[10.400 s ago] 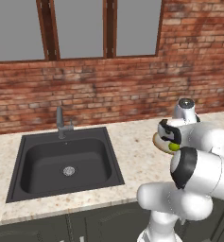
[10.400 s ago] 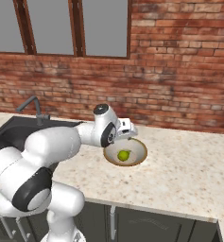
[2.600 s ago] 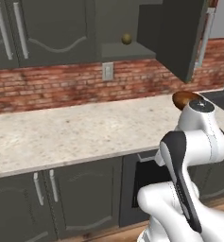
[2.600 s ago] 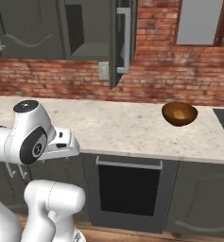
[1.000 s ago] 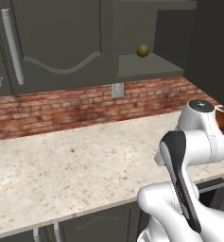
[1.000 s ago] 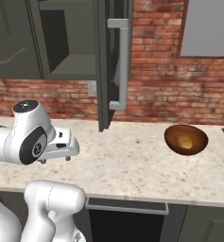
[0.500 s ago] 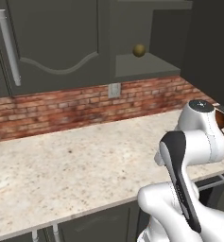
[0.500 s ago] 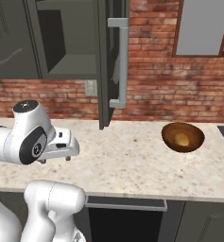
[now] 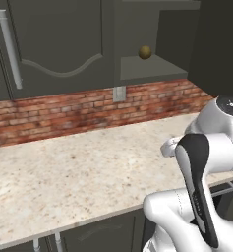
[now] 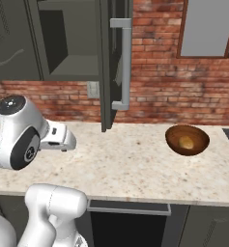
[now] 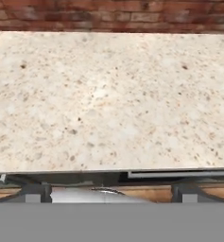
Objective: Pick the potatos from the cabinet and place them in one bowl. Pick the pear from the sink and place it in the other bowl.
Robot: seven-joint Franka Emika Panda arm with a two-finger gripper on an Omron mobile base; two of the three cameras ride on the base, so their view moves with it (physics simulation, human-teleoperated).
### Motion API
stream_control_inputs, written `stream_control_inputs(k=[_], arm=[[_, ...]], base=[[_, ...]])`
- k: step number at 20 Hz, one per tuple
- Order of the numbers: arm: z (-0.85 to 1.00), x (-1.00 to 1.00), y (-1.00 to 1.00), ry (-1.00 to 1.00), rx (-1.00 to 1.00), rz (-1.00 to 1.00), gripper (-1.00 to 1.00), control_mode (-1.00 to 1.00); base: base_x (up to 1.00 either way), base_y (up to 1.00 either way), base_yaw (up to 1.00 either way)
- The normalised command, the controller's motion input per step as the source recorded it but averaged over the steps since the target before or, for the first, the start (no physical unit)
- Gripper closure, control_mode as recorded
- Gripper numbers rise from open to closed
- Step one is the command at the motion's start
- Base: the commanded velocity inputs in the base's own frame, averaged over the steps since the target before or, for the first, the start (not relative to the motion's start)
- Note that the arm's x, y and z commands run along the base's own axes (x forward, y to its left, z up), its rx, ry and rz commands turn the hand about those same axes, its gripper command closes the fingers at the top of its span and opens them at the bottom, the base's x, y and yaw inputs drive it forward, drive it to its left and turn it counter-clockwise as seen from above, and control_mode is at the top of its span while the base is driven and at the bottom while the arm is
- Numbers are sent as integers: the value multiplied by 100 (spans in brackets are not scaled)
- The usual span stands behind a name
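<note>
The gripper hangs low over the speckled counter — fingers apart, holding nothing. Up and beyond it, an olive-brown potato sits in the open cabinet. Far right, the dark-brown bowl holds a golden-tan potato.

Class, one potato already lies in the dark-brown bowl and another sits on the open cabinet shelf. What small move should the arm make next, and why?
Probably raise the gripper toward the olive-brown potato on the shelf of the open cabinet. The hand view looks down at the counter with nothing between the fingers, and the dark-brown bowl holds just one golden-tan potato.
</note>
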Motion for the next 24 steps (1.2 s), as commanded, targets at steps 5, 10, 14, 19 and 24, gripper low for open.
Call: stream_control_inputs(k=[5,10,14,19,24], arm=[[69,1,17,-22,5,-18,-100,-100],[72,0,19,-22,2,-17,-100,-100],[77,0,0,-18,8,-13,-100,-100],[69,4,-1,-13,6,-10,-100,-100],[58,17,6,-10,0,-13,-100,-100]], base=[[0,0,0],[0,0,0],[0,0,0],[0,0,0],[0,0,0]])
